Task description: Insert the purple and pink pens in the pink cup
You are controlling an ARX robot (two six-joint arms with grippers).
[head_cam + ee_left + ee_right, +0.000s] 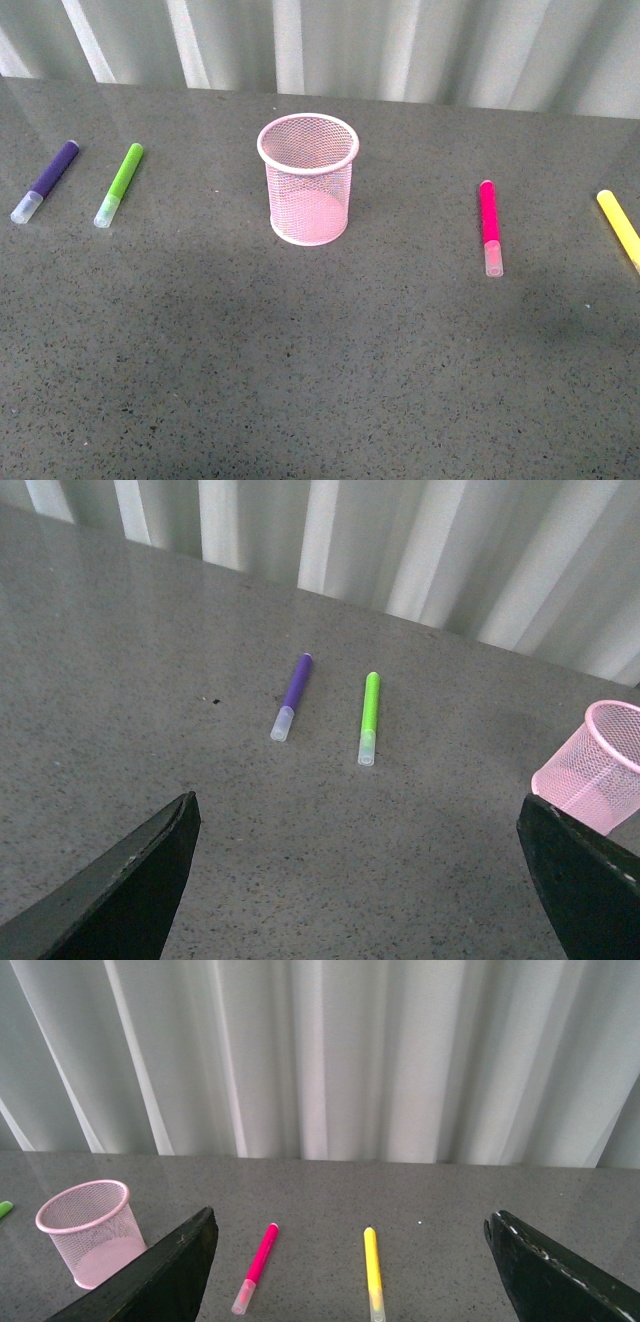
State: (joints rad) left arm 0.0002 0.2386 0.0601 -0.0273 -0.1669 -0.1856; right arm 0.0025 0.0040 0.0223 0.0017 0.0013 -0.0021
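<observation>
**Four markers and a mesh cup on a grey table, both grippers held wide**

A dark grey speckled table (320, 380) fills most of the front view. Its whole lower half is bare, and neither arm shows in this view.

The nearest thing is the pink pen (490, 228), right of centre. It lies flat and nearly straight up the frame, with its clear cap at the near end. Further right, cut by the frame's right edge, is a yellow marker (620, 230). It is well apart from the pink pen and slants toward the lower right.

The pink cup (308, 180) stands upright in the middle of the frame, and through the mesh nothing shows inside it. Open table lies all round it, so no marker touches it or blocks the way to it.

At the far left the purple pen (45, 182) lies flat on a slant, clear cap nearest. A green marker (119, 185) lies just beside it on the cup's side, almost parallel but not touching. That puts the green one between the purple pen and the cup.

A pale pleated curtain (420, 50) hangs along the top of the frame, behind the table's back edge.

In the left wrist view the left gripper (355, 815) has its dark jaws spread wide, gripping nothing. The purple pen and green marker lie beyond them. The right gripper (350, 1220) is likewise spread and empty, with the pink pen and yellow marker lying beyond it.
</observation>
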